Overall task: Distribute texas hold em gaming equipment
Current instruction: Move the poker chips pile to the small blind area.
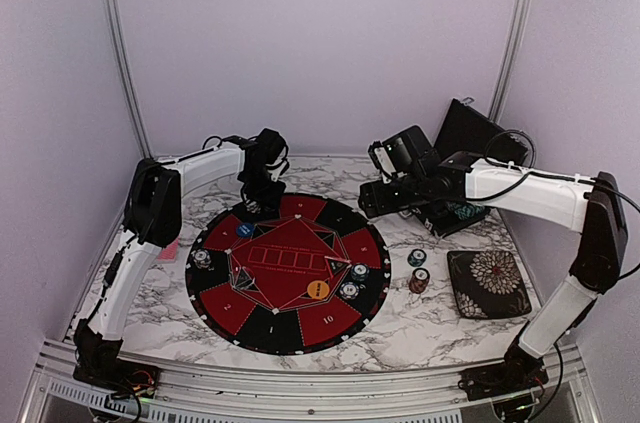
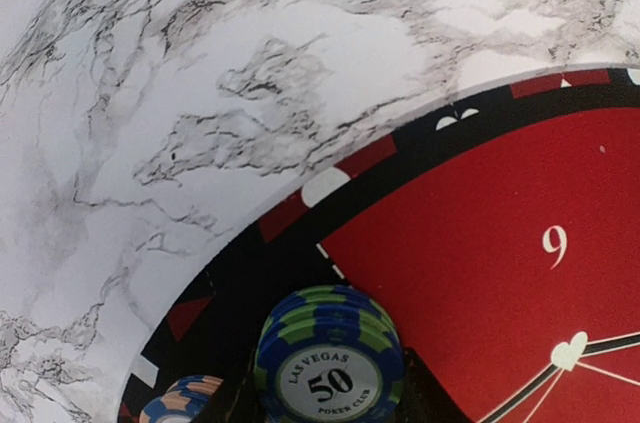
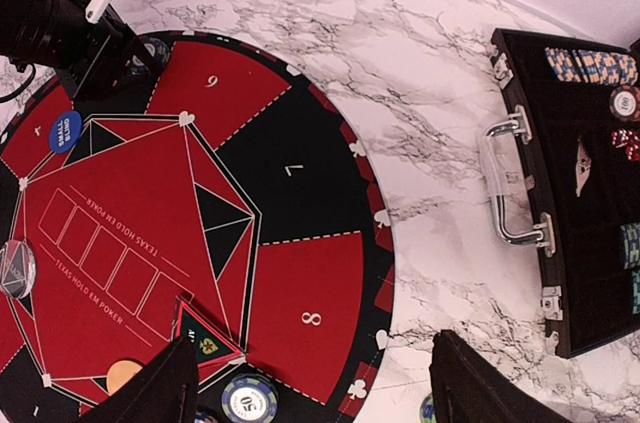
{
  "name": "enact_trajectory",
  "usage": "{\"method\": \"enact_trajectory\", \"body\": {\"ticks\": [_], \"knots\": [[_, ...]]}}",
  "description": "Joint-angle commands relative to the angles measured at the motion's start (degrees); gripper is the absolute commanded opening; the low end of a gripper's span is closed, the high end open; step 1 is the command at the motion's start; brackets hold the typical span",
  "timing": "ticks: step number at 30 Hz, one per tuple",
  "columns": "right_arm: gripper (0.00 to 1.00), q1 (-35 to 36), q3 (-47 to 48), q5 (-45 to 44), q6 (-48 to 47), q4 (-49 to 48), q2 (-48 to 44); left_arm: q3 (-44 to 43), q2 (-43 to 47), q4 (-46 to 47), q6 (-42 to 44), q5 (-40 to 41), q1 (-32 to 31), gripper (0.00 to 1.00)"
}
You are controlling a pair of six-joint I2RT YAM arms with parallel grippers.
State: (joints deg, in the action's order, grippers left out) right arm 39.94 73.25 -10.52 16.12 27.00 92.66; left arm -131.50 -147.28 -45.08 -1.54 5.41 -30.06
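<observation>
Blue-green chip stack (image 2: 330, 363), top chip reading 50, sits on a black segment at the far-left rim of the round mat (image 1: 288, 273), clamped between the left gripper (image 1: 257, 207) jaws; a blue-orange stack (image 2: 180, 399) lies just beside it. More chip stacks on the mat's left (image 1: 203, 259) and right (image 1: 358, 271) edges, blue disc (image 1: 245, 230) and orange disc (image 1: 318, 290) on the red area. Two stacks (image 1: 417, 271) stand on the marble table (image 1: 420, 328) between mat and flower tray (image 1: 488, 284). Right gripper (image 3: 310, 383) hovers over the mat's right side, jaws apart, holding nothing. Open black case (image 3: 585, 183) with more chips sits behind.
</observation>
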Motion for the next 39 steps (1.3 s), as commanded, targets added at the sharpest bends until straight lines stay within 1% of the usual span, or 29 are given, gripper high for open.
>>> {"method": "enact_trajectory", "body": {"ticks": [1, 28, 33, 39], "knots": [[0.77, -0.5, -0.3, 0.5, 0.7, -0.9, -1.8, 1.2, 2.3, -3.4, -1.6, 2.5, 0.1, 0.31], [0.77, -0.4, -1.1, 0.9, 1.0, -1.4, -1.5, 3.2, 3.6, -3.8, -4.1, 1.3, 0.0, 0.32], [0.77, -0.4, -1.3, 1.0, 1.0, -1.4, -1.4, 3.4, 3.4, -3.8, -4.2, 1.3, 0.0, 0.34], [0.77, -0.4, -1.3, 1.0, 0.9, -1.4, -1.3, 2.7, 3.0, -3.8, -3.9, 2.2, 0.0, 0.4]]}}
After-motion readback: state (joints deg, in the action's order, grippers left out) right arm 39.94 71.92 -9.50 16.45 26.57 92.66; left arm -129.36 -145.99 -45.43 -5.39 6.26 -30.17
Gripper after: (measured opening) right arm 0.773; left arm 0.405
